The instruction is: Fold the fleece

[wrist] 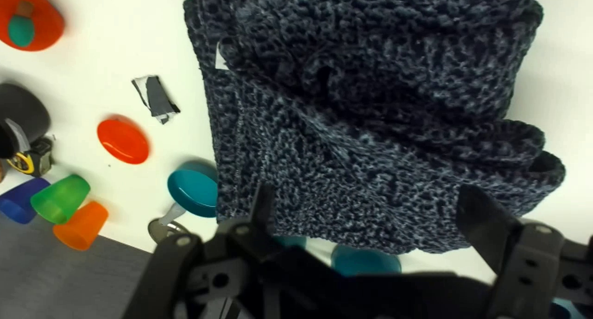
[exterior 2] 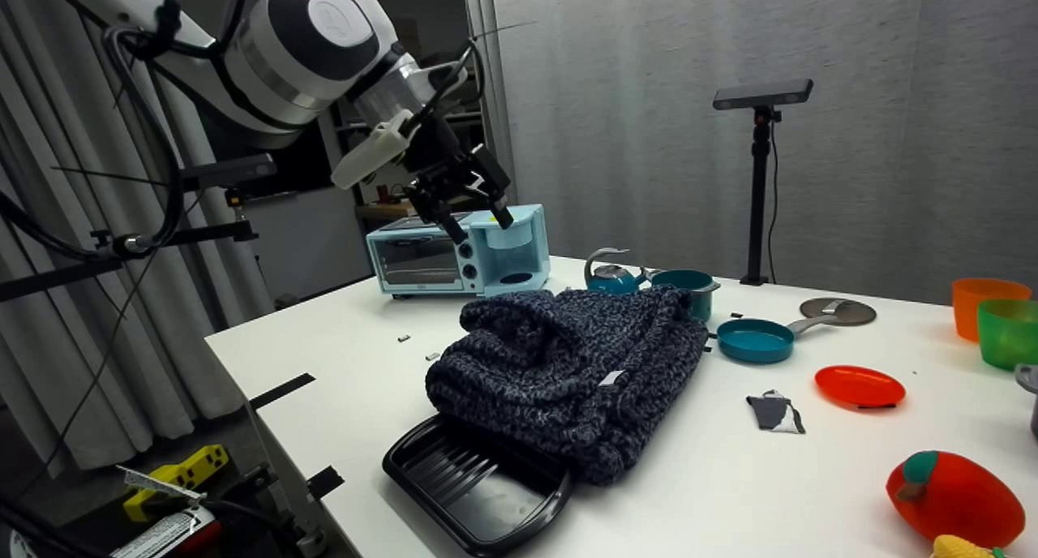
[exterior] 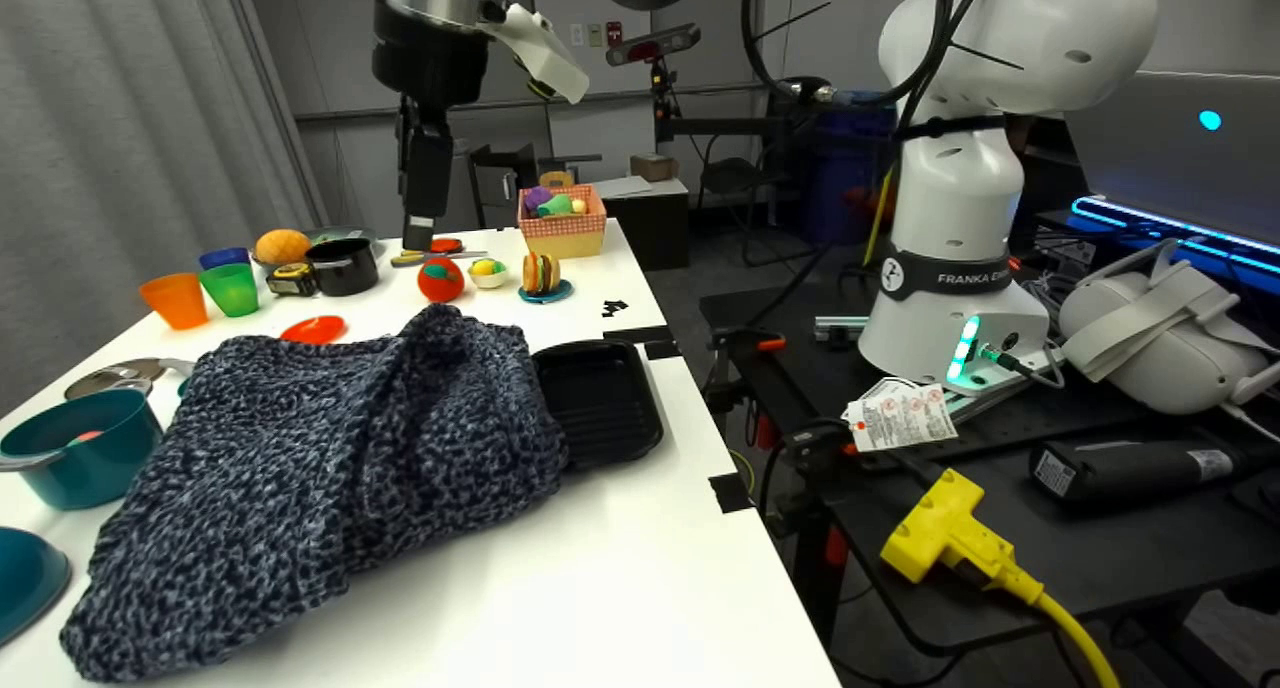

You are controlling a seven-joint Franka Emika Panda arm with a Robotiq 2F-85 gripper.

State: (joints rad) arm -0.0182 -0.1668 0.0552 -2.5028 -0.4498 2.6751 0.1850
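The fleece (exterior: 330,468) is a dark navy, grey-flecked fuzzy cloth lying in a thick, partly folded heap on the white table. It also shows in an exterior view (exterior 2: 584,355), with a small white label on it. In the wrist view the fleece (wrist: 361,170) fills the middle, with a diagonal ridge and loose layered folds at the right edge. My gripper (exterior 2: 482,227) hangs in the air above the table, apart from the fleece. In the wrist view its two fingers (wrist: 366,193) are wide apart with nothing between them. The fleece's underside is hidden.
A black tray (exterior 2: 486,493) lies partly under the fleece's edge. A teal pot (exterior: 85,458), a teal kettle (exterior 2: 612,279) and a teal pan (exterior 2: 754,341) stand close to it. A light-blue toy oven (exterior 2: 422,259) stands behind. A red plate (wrist: 123,140) and cups (wrist: 60,198) lie farther off.
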